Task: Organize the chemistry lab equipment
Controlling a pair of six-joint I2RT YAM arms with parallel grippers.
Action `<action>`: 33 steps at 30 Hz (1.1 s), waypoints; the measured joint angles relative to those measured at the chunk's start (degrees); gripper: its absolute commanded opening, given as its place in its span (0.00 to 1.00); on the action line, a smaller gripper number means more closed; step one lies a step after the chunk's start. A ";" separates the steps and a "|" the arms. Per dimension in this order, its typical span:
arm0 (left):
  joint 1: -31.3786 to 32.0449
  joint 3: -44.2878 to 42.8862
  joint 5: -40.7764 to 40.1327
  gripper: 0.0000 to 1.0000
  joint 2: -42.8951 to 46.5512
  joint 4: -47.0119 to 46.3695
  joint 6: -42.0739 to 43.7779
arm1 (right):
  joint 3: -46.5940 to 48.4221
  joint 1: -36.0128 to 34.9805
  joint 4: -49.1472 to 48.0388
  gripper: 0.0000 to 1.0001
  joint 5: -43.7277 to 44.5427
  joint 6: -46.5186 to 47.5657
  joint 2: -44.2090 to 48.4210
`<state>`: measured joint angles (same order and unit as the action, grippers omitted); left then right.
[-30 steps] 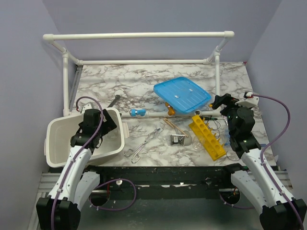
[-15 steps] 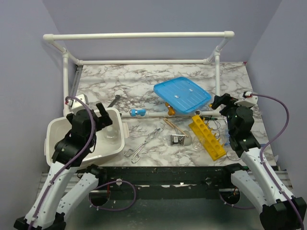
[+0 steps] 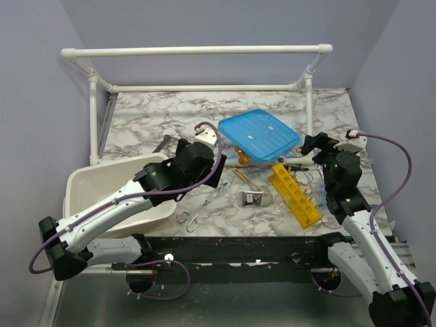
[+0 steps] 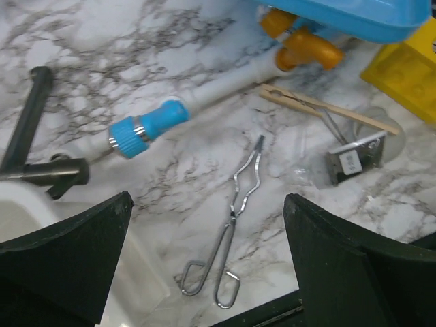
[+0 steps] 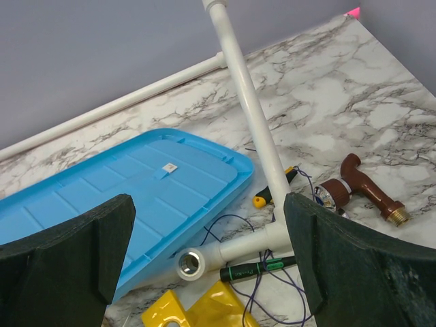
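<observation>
Moved: the left arm has swung out from over the big white plastic tub (image 3: 82,184) and now reaches across the marble table (image 3: 157,116) toward its middle; the right arm has kept its place at the far right.
Left pincer (image 4: 206,201): spread wide and holding nothing, its two dark fingers framing the wrist view.
Task's thing: the metal scissor tongs (image 4: 233,215) lie flat on the table, just beside the tub's right wall, and from the wrist camera they sit between the two fingers, below the pincer and not touched.
Long axis: in the wrist view the tongs run from finger loops at 7 o'clock to tips at 1 o'clock, so they lie slanted across the gap, not square to it.
Neighbours: a white tube with a blue cap (image 4: 146,126) lies at 10 o'clock of the tongs, and thin wooden sticks (image 4: 327,109) at 2 o'clock, both apart from them.
Nearer arm: the left by far; the right is well apart, past the yellow holed test-tube rack (image 3: 294,194).
Right pincer (image 5: 208,199): also spread and empty, held level to the right of the flat blue rectangular lid (image 5: 136,191).
Coming move, as I judge it: the left wrist would need a turn so its fingers close across the tongs' shank, then a drop straight down.
</observation>
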<state>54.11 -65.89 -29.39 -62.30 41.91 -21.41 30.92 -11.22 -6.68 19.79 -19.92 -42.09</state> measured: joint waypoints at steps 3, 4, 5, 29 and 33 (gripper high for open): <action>2.08 0.00 5.53 0.87 -4.61 -2.43 0.17 | 0.00 0.00 0.00 1.00 0.00 0.02 -0.02; 2.56 0.00 7.45 0.84 -6.36 -3.17 0.17 | 0.00 0.00 0.02 1.00 0.00 0.00 -0.02; 3.04 0.17 9.86 0.81 -8.59 -4.33 0.04 | 0.00 0.00 0.02 1.00 0.00 0.00 -0.02; -3.26 12.81 21.57 0.57 -25.35 -15.23 -4.92 | 0.00 0.00 0.33 1.00 -0.02 0.00 0.02; -4.07 13.31 22.40 0.57 -27.04 -15.82 -4.63 | 0.00 0.00 0.33 1.00 0.00 0.00 0.04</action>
<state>50.04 -52.58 -6.98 -89.34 26.09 -26.04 30.92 -11.22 -6.35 19.79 -19.92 -42.04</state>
